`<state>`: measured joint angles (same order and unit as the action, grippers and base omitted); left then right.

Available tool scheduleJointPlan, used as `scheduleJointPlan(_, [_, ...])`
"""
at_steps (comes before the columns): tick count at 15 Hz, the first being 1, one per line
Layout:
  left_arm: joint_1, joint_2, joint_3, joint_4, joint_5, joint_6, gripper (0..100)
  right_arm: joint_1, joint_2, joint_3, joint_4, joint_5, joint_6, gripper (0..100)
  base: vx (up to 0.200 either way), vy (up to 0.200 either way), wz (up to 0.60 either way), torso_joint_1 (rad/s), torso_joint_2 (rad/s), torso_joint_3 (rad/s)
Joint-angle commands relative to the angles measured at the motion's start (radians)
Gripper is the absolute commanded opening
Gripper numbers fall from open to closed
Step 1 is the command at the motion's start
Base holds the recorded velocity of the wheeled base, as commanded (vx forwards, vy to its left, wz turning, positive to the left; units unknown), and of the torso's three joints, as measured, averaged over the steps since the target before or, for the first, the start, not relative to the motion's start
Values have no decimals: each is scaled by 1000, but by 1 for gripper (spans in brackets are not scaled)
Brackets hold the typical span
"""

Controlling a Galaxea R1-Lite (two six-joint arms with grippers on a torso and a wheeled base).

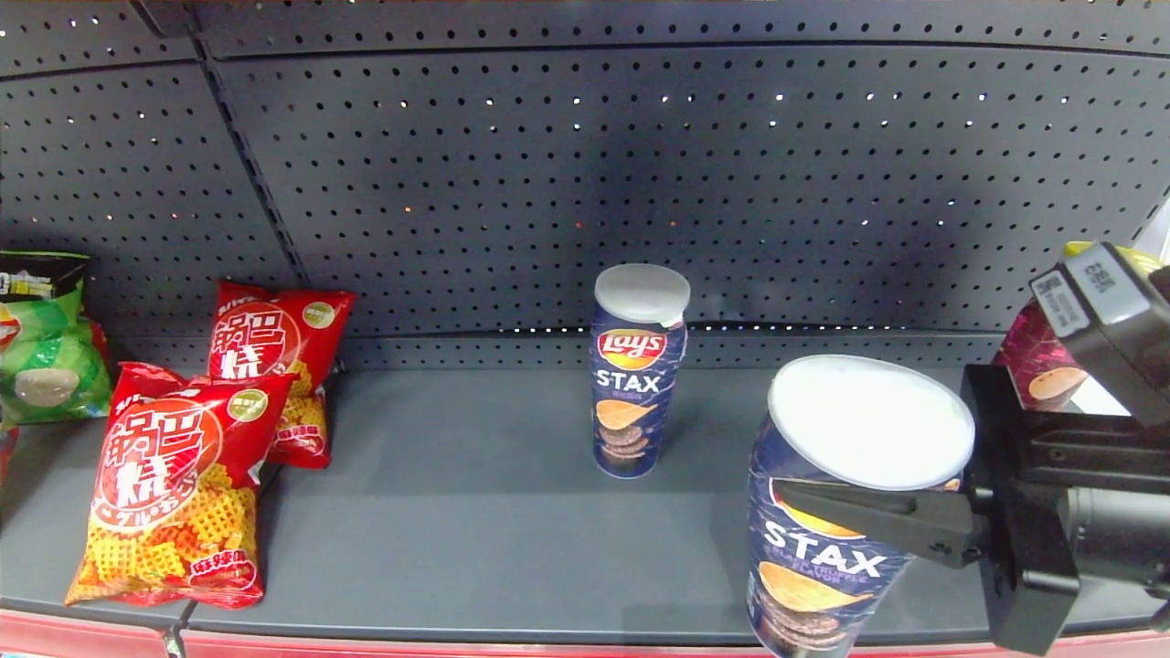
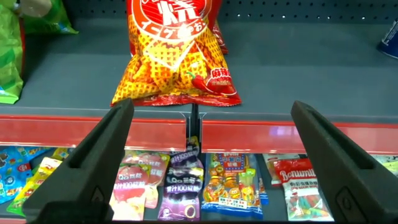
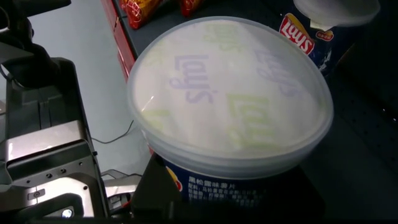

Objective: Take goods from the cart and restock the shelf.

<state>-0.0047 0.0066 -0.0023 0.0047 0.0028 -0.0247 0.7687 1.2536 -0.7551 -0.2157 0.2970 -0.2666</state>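
Gripping chip can (image 1: 868,429) in right gripper (image 1: 855,512) at shelf (image 1: 457,512) front lip. Bare deck ahead of fingers, second can (image 1: 635,375) beyond. Left gripper (image 2: 212,107) spread wide.

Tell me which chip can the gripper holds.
The near can, clamped in the right gripper at the front of the shelf; the other can stands free farther back.
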Motion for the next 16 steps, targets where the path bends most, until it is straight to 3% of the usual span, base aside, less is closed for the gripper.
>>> scheduleJointPlan(1, [0,1,-1,0,0,-1,100,0,0,-4,1,1,0,0,0,0,0,0,0,0])
scheduleJointPlan(4, [0,1,1,0,0,3,100,0,0,-4,-1,1,0,0,0,0,0,0,0,0])
scheduleJointPlan(6, [2,0,1,-3,-1,45,100,0,0,-10,-1,1,0,0,0,0,0,0,0,0])
scheduleJointPlan(7, [-1,26,-104,-46,-17,78,100,0,-2,-10,1,1,0,0,0,0,0,0,0,0])
scheduleJointPlan(8, [-21,131,-229,-54,-14,40,100,0,-2,-7,-1,1,0,0,0,0,0,0,0,0])
scheduleJointPlan(9, [-60,230,-335,-61,-21,3,100,0,4,-13,-1,1,0,0,0,0,0,0,0,0])
scheduleJointPlan(10, [-121,294,-416,-48,-47,3,100,1,9,-18,-1,1,1,0,0,0,0,0,0,0])
scheduleJointPlan(11, [-169,343,-436,-52,-72,8,100,1,12,-23,-1,1,1,0,0,0,0,0,0,0])
scheduleJointPlan(12, [-224,432,-466,-66,-90,35,100,1,13,-29,-1,1,1,0,0,0,0,0,0,0])
scheduleJointPlan(14, [-291,584,-478,-130,-129,46,100,0,15,-38,-1,1,3,0,0,0,0,0,0,0])
scheduleJointPlan(15, [-308,728,-473,-204,-199,57,100,0,15,-46,-1,1,12,0,0,0,0,0,0,0])
scheduleJointPlan(16, [-304,874,-479,-301,-279,109,100,0,13,-49,-1,1,13,0,0,0,0,0,0,0])
